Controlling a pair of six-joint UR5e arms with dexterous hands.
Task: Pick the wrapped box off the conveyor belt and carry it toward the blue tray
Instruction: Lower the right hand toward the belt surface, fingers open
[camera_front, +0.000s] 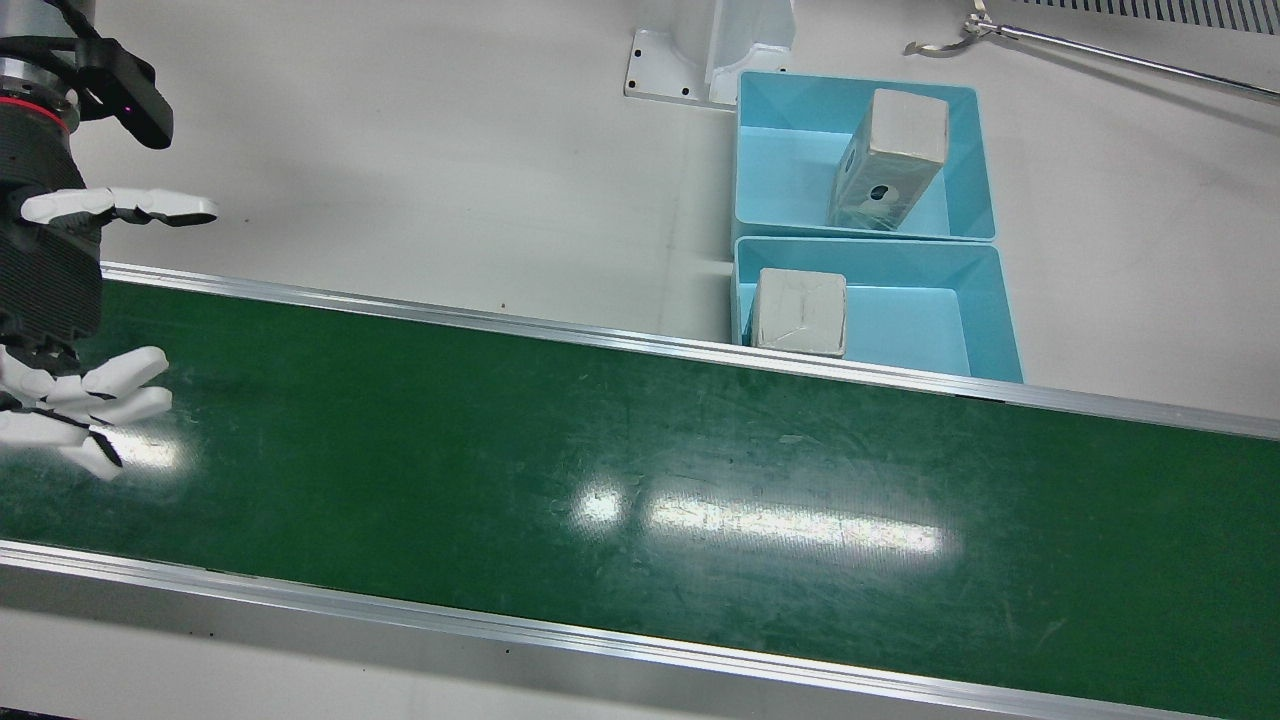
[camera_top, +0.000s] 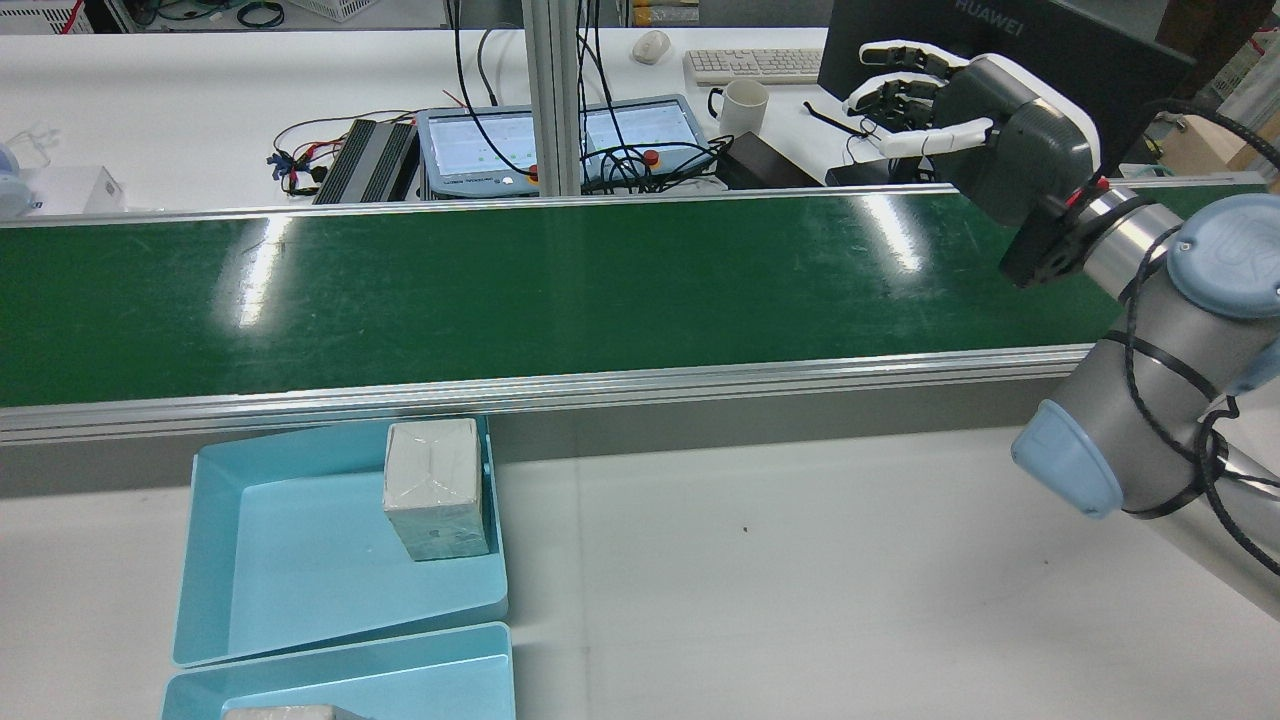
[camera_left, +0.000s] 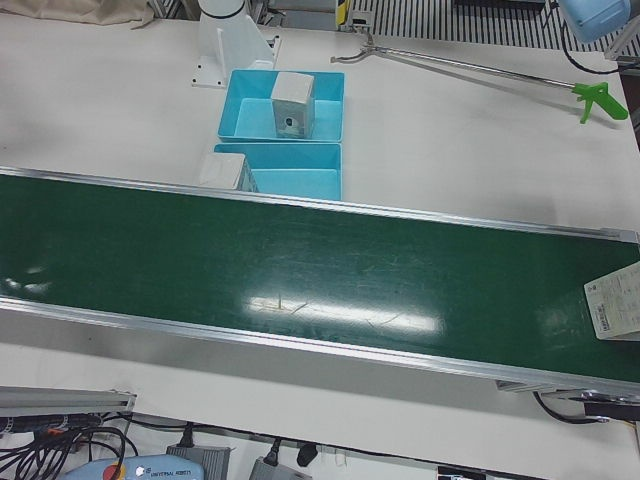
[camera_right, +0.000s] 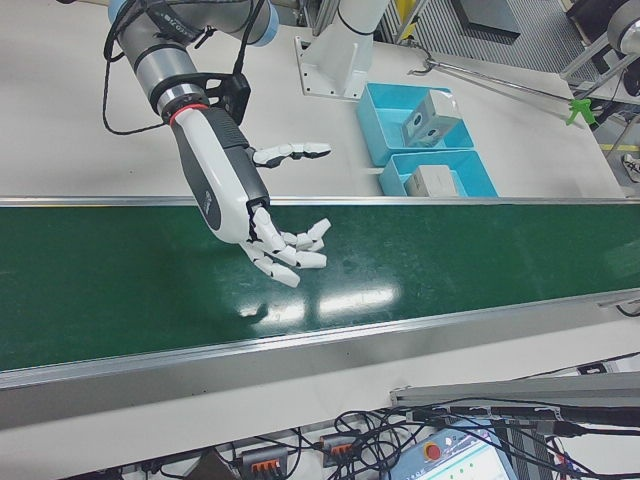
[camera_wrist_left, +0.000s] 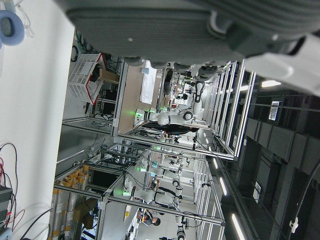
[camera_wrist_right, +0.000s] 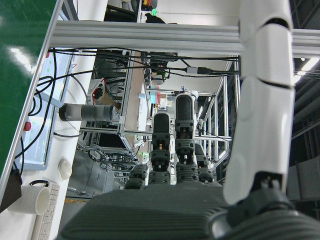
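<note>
Right hand (camera_right: 283, 248) spread wide, empty, over green conveyor belt (camera_front: 640, 480); wrapped boxes (camera_front: 800, 312) in blue trays (camera_front: 985, 305); left hand's fingers maybe hidden, cannot tell

Bright, sharp; glare on belt (camera_front: 640, 500)

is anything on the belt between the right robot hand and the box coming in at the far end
Nothing visible. The green conveyor belt lies bare between the open right robot hand and the wrapped box at its far end.
</note>
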